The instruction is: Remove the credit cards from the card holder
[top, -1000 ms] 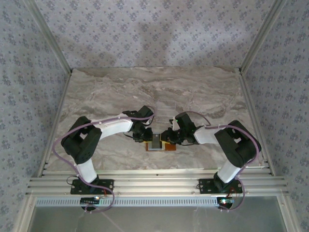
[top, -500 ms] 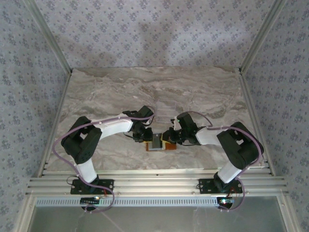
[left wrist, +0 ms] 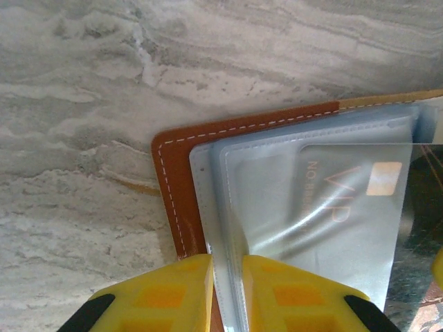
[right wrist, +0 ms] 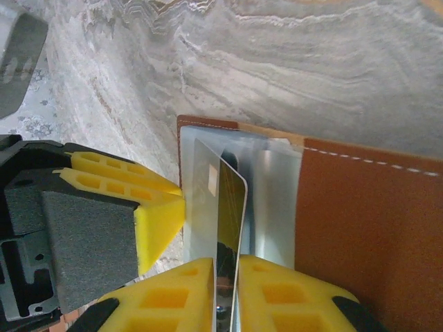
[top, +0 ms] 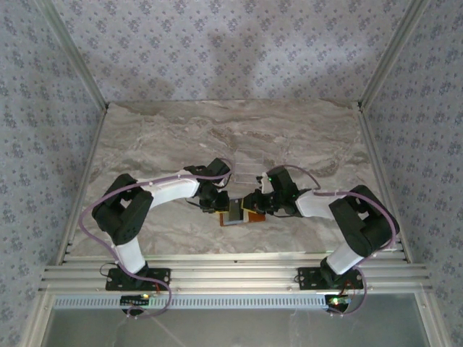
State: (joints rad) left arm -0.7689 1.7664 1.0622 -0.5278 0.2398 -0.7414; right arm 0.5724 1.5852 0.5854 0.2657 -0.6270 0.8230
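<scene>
Orange-brown leather card holder (left wrist: 173,173) lies open on grey marble counter (top: 166,137), between both arms. Left pincer (left wrist: 227,270) clamped on its grey-blue lining (left wrist: 228,200) edge. Right pincer (right wrist: 225,270) closed on pale silvery credit card (right wrist: 220,200), which stands on edge above lining.

The card holder (top: 254,216) lies open on the table (top: 159,144), central and near. The left gripper (left wrist: 227,277) sits astride its left edge. The right gripper (right wrist: 225,277), over its right half, flanks a card (right wrist: 225,200) tilting out of it. A tray (top: 249,168) lies just beyond.
</scene>
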